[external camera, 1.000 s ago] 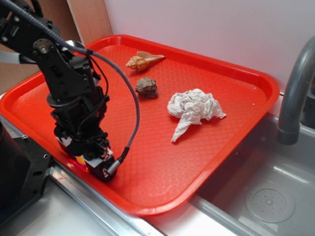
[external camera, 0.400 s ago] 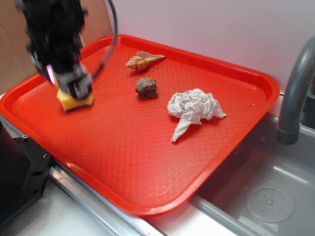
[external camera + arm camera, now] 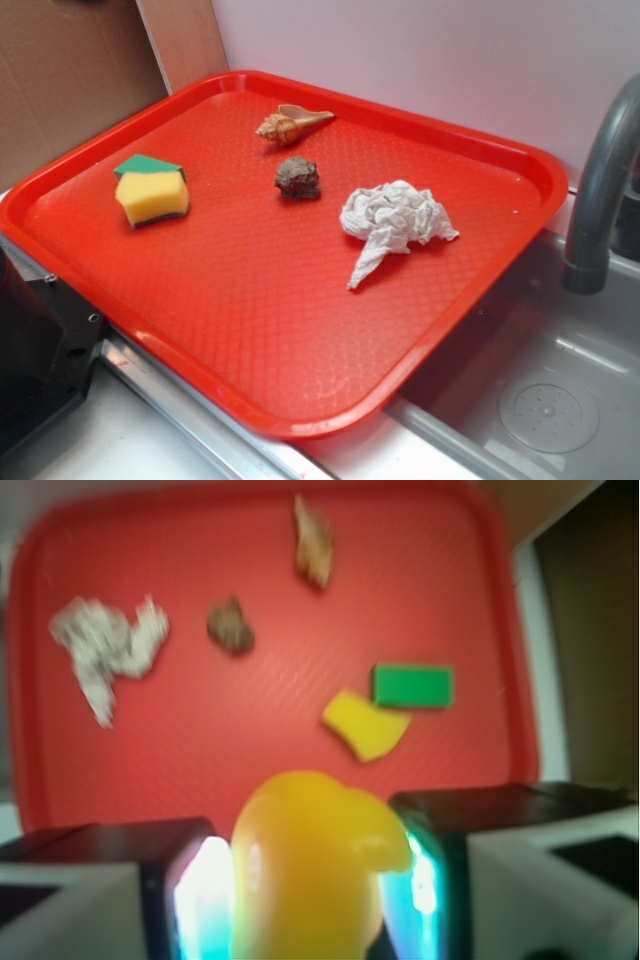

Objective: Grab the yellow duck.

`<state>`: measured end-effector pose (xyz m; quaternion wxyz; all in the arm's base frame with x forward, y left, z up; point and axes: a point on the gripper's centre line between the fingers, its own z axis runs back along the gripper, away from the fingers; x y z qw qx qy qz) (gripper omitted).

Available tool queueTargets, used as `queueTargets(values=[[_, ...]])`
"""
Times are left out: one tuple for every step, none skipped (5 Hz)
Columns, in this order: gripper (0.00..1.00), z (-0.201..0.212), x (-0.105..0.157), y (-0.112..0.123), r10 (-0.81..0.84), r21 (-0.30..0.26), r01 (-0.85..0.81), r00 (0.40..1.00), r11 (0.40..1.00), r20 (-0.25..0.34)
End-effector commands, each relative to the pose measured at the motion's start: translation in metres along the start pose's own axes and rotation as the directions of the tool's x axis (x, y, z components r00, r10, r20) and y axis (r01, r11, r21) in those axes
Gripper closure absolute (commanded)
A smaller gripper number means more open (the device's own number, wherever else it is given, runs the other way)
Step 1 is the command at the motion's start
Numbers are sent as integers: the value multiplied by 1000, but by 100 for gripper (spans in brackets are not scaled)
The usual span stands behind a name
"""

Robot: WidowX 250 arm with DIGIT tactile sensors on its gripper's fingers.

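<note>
Gripper point(image 3: 310, 880) holds the glossy, lumpy duck point(image 3: 310, 865) above the tray point(image 3: 520, 160). Tray contents: blocky sponge point(image 3: 151, 190) left, crumpled paper point(image 3: 393, 224) right, rock point(image 3: 298, 177) between, ridged shell point(image 3: 290, 123) far.

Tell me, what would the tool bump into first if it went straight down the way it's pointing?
Probably the bare red tray, near the yellow sponge. The tool is holding the yellow duck, so the duck would likely touch first; depth is unclear.

white wall point(image 3: 420, 60) | brown board point(image 3: 70, 80) | steel sink point(image 3: 540, 400) | grey faucet point(image 3: 600, 190)
</note>
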<state>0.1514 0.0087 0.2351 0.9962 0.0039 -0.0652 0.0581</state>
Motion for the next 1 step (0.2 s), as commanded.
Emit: queueTargets(values=[[100, 17, 2, 17, 45, -5, -44, 999, 999, 20]])
